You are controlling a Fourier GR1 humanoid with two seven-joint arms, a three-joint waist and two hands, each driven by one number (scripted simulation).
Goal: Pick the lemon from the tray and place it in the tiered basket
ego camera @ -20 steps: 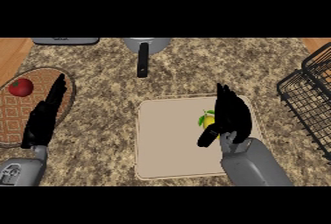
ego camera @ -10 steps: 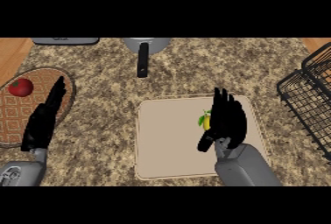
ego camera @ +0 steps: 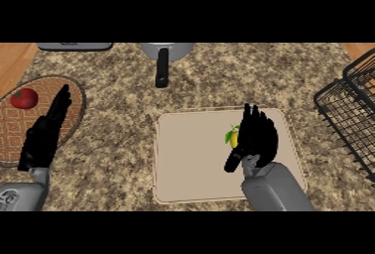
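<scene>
In the head view, a beige tray is lying on the speckled tabletop a little right of the frame's centre, and the lemon is sitting on it a little above the tray's middle. The right hand is hanging over the tray just right of the lemon, its fingers straight and pointing toward the top of the frame, covering the fruit's right side without curling round it. The black wire tiered basket is standing at the right edge of the frame, well apart from the tray. At the left edge the left hand is resting open, fingers up, over a woven mat that is carrying a red tomato. A pot with a dark handle is showing at the top centre
</scene>
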